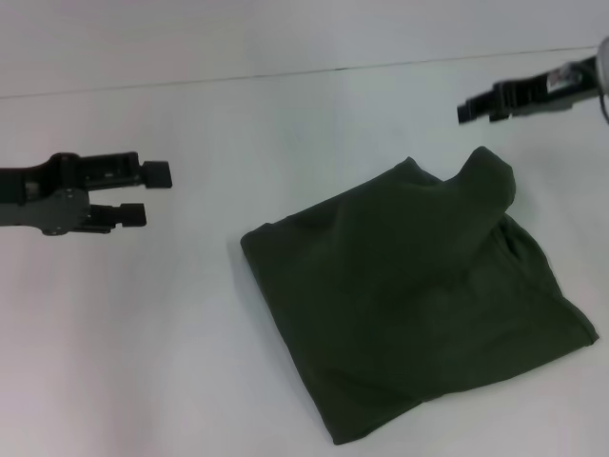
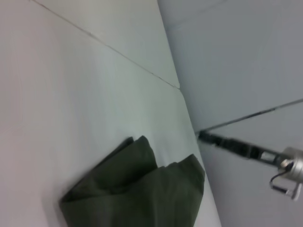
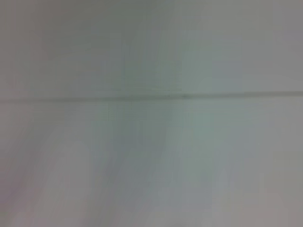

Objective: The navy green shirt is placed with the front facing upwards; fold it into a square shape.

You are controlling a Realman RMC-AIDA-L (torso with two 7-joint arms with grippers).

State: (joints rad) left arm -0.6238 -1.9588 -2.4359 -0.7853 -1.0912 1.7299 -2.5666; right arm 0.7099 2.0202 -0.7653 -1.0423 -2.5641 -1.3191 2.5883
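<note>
**Shirt folded into a rough block, both grippers clear of it**

With its two fingers parted and nothing between them, the left gripper [image 1: 143, 194] hangs above bare table [image 1: 171, 362], well apart from the shirt [image 1: 409, 305]. The right gripper [image 1: 468, 109] sits higher, near the far right, just beyond the shirt's raised corner and not touching it; it has nothing held, but whether its fingers are fully closed I cannot tell.

The shirt lies right of centre on the table, folded into a rough four-sided block set at a slant. Only plain dark green cloth shows; no print or collar is visible. Its far corner stands up in a soft hump, and loose layers stick out along the right edge.

The main risk, as I judge it, is that hump: left alone, it may slump sideways and spoil the square. A gripper brushing it on the way past could drag the top layer and open the fold.
</note>
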